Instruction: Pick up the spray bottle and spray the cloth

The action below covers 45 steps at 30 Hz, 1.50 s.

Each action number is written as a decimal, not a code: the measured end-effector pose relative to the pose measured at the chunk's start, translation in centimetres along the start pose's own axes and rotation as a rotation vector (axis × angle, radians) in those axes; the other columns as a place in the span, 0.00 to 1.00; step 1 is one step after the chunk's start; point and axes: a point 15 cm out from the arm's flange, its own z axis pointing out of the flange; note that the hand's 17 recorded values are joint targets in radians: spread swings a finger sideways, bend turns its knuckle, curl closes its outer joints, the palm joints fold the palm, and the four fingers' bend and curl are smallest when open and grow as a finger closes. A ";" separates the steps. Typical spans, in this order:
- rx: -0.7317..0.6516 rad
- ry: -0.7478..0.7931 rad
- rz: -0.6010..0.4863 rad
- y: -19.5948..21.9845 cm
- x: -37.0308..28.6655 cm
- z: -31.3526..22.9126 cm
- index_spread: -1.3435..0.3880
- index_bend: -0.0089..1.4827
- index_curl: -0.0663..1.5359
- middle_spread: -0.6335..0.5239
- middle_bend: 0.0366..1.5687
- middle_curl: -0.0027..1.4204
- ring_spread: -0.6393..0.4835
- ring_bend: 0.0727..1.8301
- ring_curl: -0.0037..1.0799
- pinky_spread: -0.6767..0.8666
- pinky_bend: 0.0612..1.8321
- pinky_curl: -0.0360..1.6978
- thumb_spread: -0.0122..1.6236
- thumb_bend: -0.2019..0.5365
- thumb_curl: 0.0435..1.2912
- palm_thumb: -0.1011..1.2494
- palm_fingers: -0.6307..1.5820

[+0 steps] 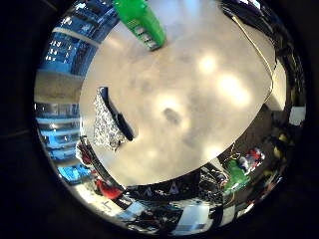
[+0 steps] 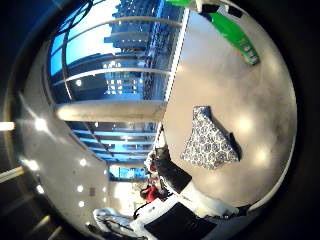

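A green spray bottle (image 1: 140, 22) stands on a light table (image 1: 209, 100); in the right thumb side palm view it (image 2: 238, 38) shows with a white part at its head. A cloth (image 1: 106, 121) with a black and white pattern lies flat near the table's edge, away from the bottle; the right thumb side palm view shows it (image 2: 210, 140) too. Both look small, so the palm is well above the table.
A dark object (image 1: 125, 124) lies along one edge of the cloth. A small shadow (image 1: 171, 117) falls on the table's middle. Past the table's edge stand cluttered shelves with red and green items (image 1: 239, 174). Large windows (image 2: 120, 60) face buildings.
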 end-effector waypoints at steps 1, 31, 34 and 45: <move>0.020 -0.008 0.017 -0.5 0.3 -0.2 0.72 0.11 0.21 0.72 0.10 0.23 0.75 0.13 0.27 0.72 0.22 0.21 0.63 0.24 0.20 0.45 0.29; 0.294 -0.064 0.145 -5.5 -0.1 1.7 0.73 0.11 0.21 0.74 0.10 0.23 0.75 0.15 0.27 0.71 0.22 0.20 0.64 0.24 0.21 0.51 0.28; 0.276 -0.048 0.160 -5.0 0.9 2.9 0.73 0.11 0.21 0.74 0.10 0.23 0.75 0.15 0.27 0.71 0.22 0.20 0.64 0.24 0.21 0.51 0.28; 0.242 -0.042 0.133 -6.4 -0.4 6.2 0.72 0.11 0.21 0.74 0.10 0.23 0.75 0.15 0.27 0.71 0.21 0.20 0.64 0.24 0.21 0.51 0.28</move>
